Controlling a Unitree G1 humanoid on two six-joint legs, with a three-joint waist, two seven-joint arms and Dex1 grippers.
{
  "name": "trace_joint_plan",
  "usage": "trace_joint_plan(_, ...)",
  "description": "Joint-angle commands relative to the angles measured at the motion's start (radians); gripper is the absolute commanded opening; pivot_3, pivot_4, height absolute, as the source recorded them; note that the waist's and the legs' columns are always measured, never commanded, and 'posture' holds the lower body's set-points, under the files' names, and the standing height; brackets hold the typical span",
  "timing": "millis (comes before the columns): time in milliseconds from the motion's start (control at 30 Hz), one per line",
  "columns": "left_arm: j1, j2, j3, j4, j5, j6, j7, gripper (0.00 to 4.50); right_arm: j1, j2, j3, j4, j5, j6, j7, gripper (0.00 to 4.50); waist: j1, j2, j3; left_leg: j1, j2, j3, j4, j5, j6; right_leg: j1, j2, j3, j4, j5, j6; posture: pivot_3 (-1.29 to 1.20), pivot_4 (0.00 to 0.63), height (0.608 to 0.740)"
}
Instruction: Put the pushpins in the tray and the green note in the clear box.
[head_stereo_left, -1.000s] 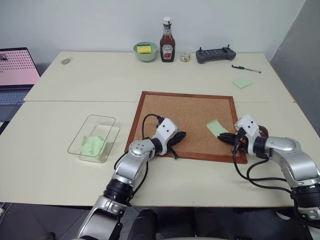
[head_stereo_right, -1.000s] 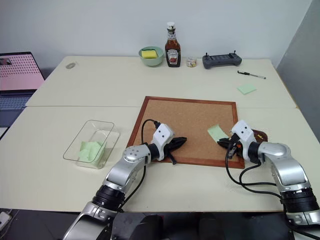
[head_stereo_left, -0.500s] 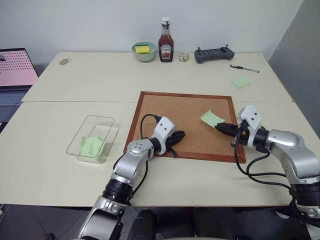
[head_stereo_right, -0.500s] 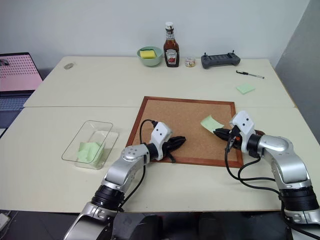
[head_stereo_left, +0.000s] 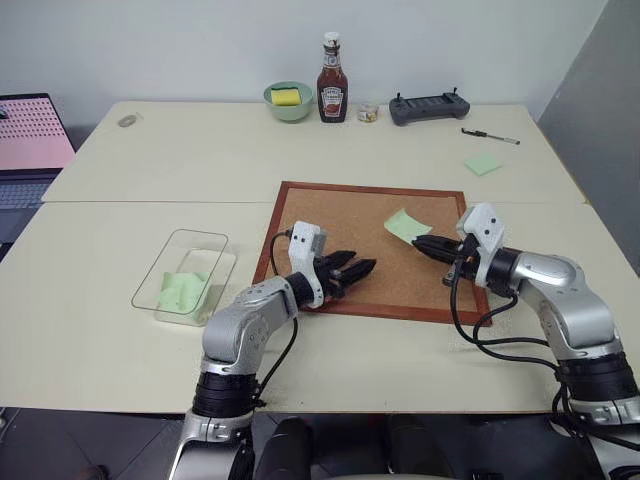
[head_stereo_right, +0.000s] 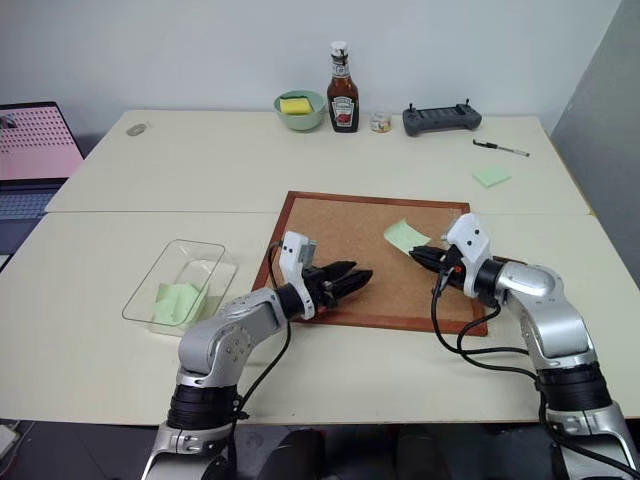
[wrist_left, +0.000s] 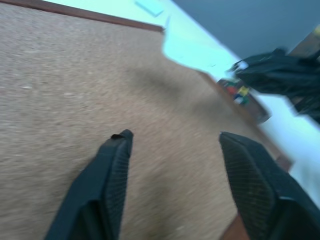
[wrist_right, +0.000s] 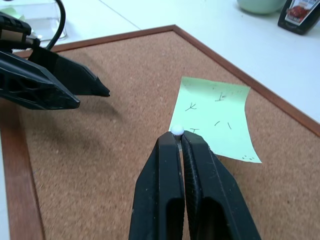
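My right gripper (head_stereo_left: 420, 243) is shut on a corner of the green note (head_stereo_left: 404, 224), which it holds just above the corkboard (head_stereo_left: 340, 215). A tiny white pin head (wrist_right: 177, 131) is pinched at the same spot between the fingertips. My left gripper (head_stereo_left: 356, 272) stands open and empty, low over the board's near left part. In the left wrist view the dark tray (wrist_left: 260, 113) lies past the board's right edge, with coloured pushpins (wrist_left: 239, 91) in it. The clear box (head_stereo_left: 200, 238) sits left of the board with a green slip (head_stereo_left: 178, 292) inside.
Along the table's far edge stand a ketchup bottle (head_stereo_left: 331, 80), a pale green bowl (head_stereo_left: 289, 100), a small jar (head_stereo_left: 368, 113) and a black controller (head_stereo_left: 431, 107). A pen (head_stereo_left: 490, 136) and a green sticky pad (head_stereo_left: 483, 164) lie at the back right. A laptop (head_stereo_left: 30, 140) sits at the far left.
My left gripper has opened, rolled over and risen a little. My right gripper has moved left and up, carrying the green note off the board's right part.
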Motion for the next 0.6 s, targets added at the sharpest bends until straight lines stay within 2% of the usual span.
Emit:
trace_joint_plan(33,-0.08,-0.072,0.054,0.036,-0.067,0.035,0.09,4.15,-0.029,0.004,0.002,-0.036,-0.005,-0.025,0.0,0.0,0.001,-0.001,0.0,0.0,0.0,0.0,0.0,0.0,0.0,0.0,0.0,0.0,0.0,0.0,0.0,0.0,0.15,0.74)
trace_joint_plan(100,-0.122,-0.108,0.086,0.087,-0.088,0.033,0.122,4.49,-0.031,0.004,0.004,-0.053,-0.001,-0.018,0.0,0.0,0.001,-0.001,0.0,-0.001,0.0,0.0,0.0,0.0,0.0,0.0,0.0,-0.001,-0.001,0.0,0.0,0.0,0.15,0.74)
trace_joint_plan(600,-0.304,-0.185,0.154,0.397,-0.141,-0.049,0.172,4.49,-0.031,0.003,0.019,-0.12,0.001,0.004,-0.007,0.0,0.0,-0.001,0.0,-0.004,0.0,-0.001,0.001,0.001,-0.001,-0.002,0.0,-0.001,-0.001,0.0,0.0,0.0,0.15,0.74)
